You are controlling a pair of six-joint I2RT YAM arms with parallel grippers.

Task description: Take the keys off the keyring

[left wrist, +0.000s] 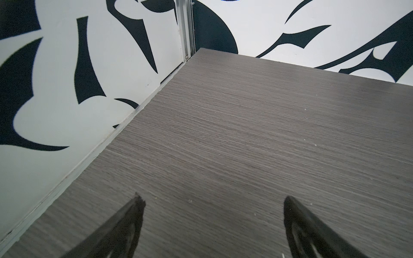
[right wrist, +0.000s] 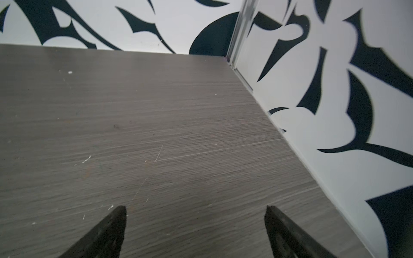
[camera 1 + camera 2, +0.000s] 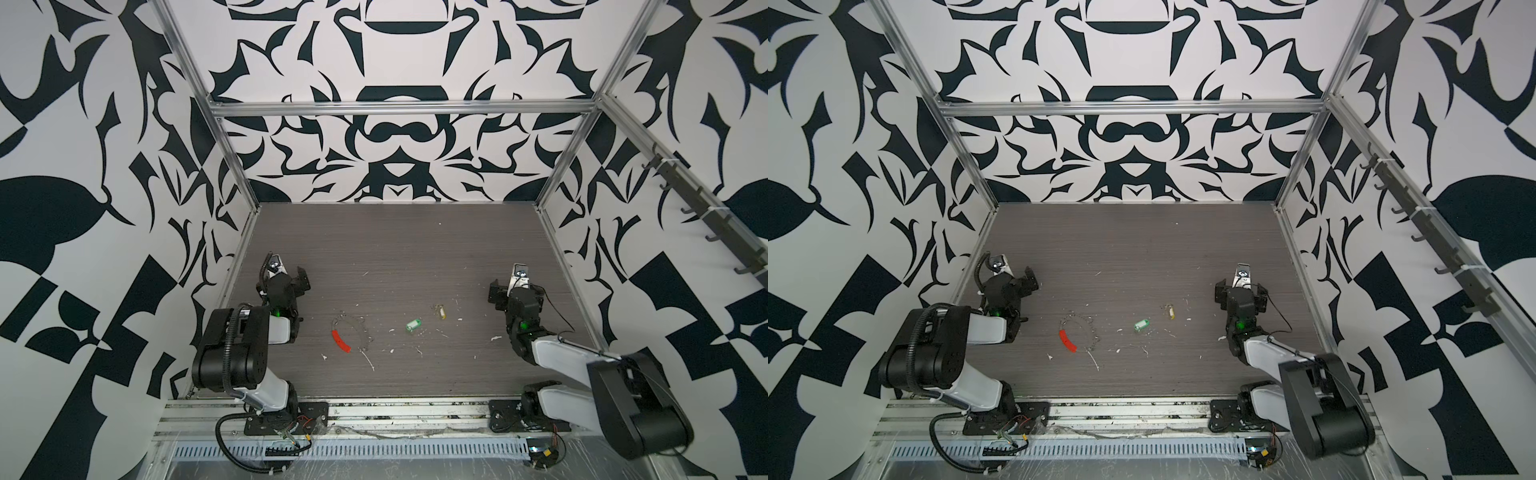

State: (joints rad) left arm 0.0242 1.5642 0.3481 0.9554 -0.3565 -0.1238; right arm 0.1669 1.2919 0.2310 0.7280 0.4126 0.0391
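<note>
Here the keyring (image 3: 340, 341), a thin wire loop with a red sleeve, lies flat on the table (image 3: 395, 249), left of the middle and toward the near edge. The green tag (image 3: 413, 325) lies apart from it to the right. The brass key (image 3: 441, 311) lies further right and a little farther back. White scraps (image 3: 370, 359) dot the wood around them. The left gripper (image 1: 213, 198) and right gripper (image 2: 195, 208) hover near the left and right walls, jaws spread wide and holding nothing.
</note>
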